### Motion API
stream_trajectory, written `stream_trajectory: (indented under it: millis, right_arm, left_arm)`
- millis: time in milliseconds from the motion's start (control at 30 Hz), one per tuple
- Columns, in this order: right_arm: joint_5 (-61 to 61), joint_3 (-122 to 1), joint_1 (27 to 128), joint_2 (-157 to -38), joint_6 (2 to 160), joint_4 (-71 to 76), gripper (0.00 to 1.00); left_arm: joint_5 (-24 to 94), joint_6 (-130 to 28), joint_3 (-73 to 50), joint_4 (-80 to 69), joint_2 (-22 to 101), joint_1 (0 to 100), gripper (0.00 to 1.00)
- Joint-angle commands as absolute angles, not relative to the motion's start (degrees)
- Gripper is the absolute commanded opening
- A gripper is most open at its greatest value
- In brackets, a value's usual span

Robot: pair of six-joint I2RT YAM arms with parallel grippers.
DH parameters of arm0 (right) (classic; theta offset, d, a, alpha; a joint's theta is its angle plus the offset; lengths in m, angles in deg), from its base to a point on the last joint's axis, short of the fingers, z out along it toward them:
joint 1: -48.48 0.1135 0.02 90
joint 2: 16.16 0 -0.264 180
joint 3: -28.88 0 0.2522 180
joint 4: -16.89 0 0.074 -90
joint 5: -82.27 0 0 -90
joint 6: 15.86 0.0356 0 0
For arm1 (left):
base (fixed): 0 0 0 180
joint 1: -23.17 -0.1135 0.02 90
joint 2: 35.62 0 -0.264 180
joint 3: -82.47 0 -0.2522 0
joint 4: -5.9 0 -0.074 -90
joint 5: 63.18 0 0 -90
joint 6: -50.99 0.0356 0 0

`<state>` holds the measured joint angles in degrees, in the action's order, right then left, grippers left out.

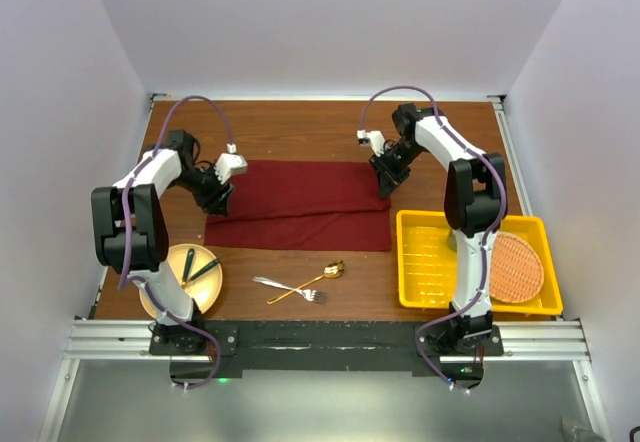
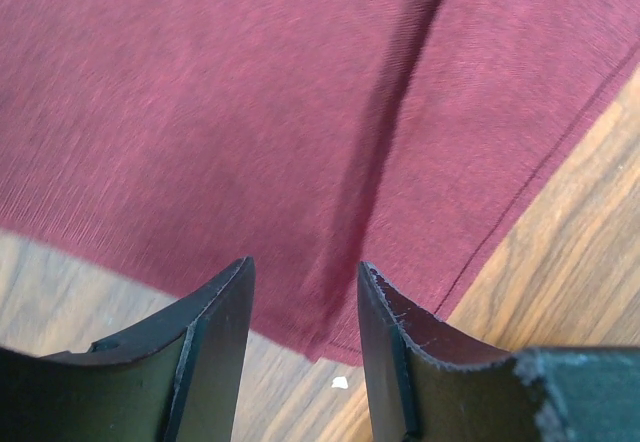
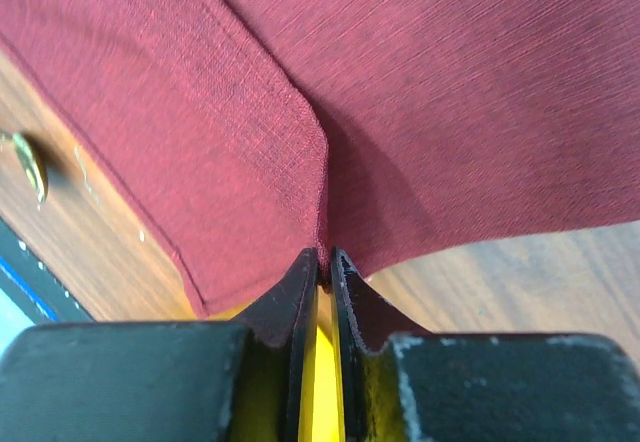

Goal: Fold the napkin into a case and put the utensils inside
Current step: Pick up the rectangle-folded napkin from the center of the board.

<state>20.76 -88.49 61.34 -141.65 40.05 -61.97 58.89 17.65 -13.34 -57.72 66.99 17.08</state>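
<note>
The maroon napkin [image 1: 300, 204] lies spread flat on the wooden table, folded into a wide band. My left gripper [image 1: 218, 195] is at its left edge. In the left wrist view it [image 2: 305, 267] stands open, its fingers either side of a raised crease in the napkin [image 2: 200, 112], not touching the cloth. My right gripper [image 1: 385, 184] is at the cloth's right edge. In the right wrist view it [image 3: 325, 254] is shut on a pinched fold of the napkin [image 3: 450, 112]. The silver fork [image 1: 283, 286] and gold spoon [image 1: 322, 275] lie crossed in front of the napkin.
A yellow tray [image 1: 425, 262] holding a round orange woven mat [image 1: 516, 266] stands at the front right, just in front of my right fingers [image 3: 318, 362]. A yellow plate [image 1: 165, 297] with green-handled cutlery [image 1: 200, 270] sits at the front left.
</note>
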Motion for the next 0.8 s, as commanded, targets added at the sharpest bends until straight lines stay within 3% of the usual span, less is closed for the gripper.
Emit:
stream_trajectory:
  millis: [0, 167, 533, 700, 767]
  right_arm:
    - [21.98, -87.54, 61.75, -137.63, 35.29, -65.25, 0.11]
    - [22.33, -86.83, 62.10, -137.28, 33.18, -67.09, 0.28]
    - [18.73, -87.36, 63.95, -136.57, 32.83, -65.34, 0.47]
    - [17.85, -90.17, 64.30, -137.01, 33.45, -64.46, 0.46]
    - [18.03, -91.13, 64.21, -137.19, 33.18, -64.98, 0.40]
  left_arm:
    - [57.49, 23.29, -13.37, -59.71, 66.33, 18.60, 0.50]
    - [55.47, 25.93, -15.13, -59.89, 65.72, 19.56, 0.49]
    - [52.92, 27.69, -19.70, -57.25, 63.26, 21.41, 0.43]
    - [52.66, 27.61, -20.14, -56.55, 62.55, 21.32, 0.34]
    - [52.57, 27.78, -20.14, -56.46, 62.29, 21.32, 0.29]
